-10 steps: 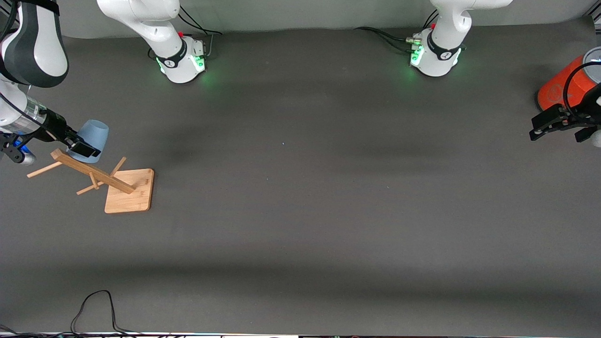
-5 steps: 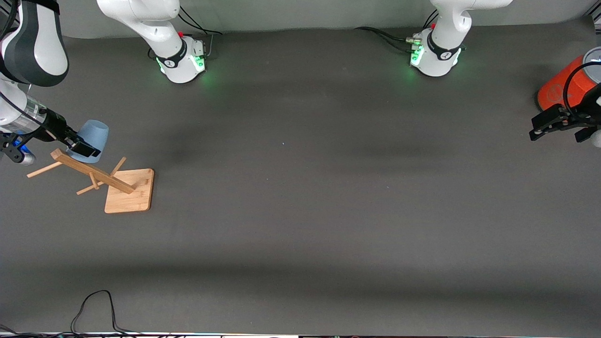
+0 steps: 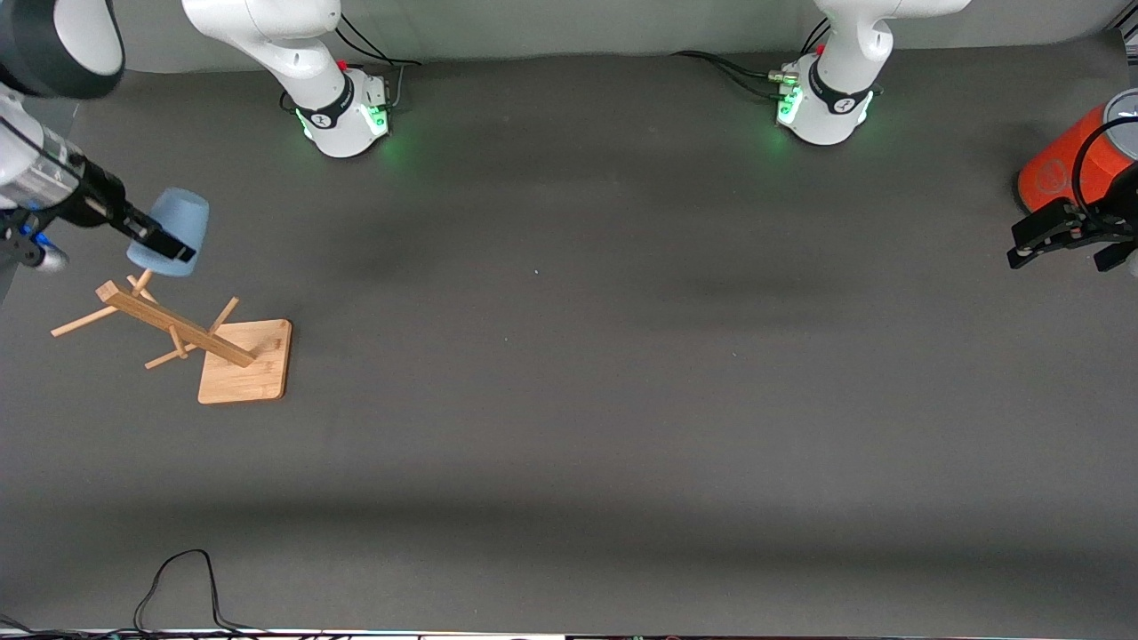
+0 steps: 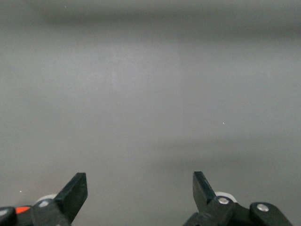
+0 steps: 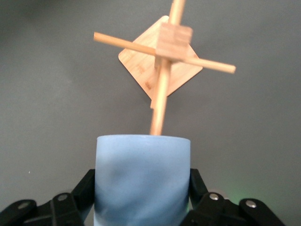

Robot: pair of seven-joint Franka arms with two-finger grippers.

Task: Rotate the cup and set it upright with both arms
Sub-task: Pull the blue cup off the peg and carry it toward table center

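The light-blue cup [image 3: 172,229] is held tilted in the air in my right gripper [image 3: 160,244], just above the top pegs of the wooden rack [image 3: 173,331]. In the right wrist view the black fingers [image 5: 197,186] clamp both sides of the cup [image 5: 143,174], and the tip of one peg [image 5: 157,113] sits close to the cup's end. My left gripper [image 3: 1019,247] is open and empty, and waits over the table's edge at the left arm's end. The left wrist view shows its spread jaws [image 4: 139,181] over bare grey table.
The rack leans on a square bamboo base [image 3: 247,364] at the right arm's end of the table. A large orange cylinder [image 3: 1071,164] stands beside the left gripper. A black cable [image 3: 178,587] lies at the table's near edge.
My right gripper has lifted the cup up off the rack; a peg that the cup covered now shows. The left gripper has barely moved.
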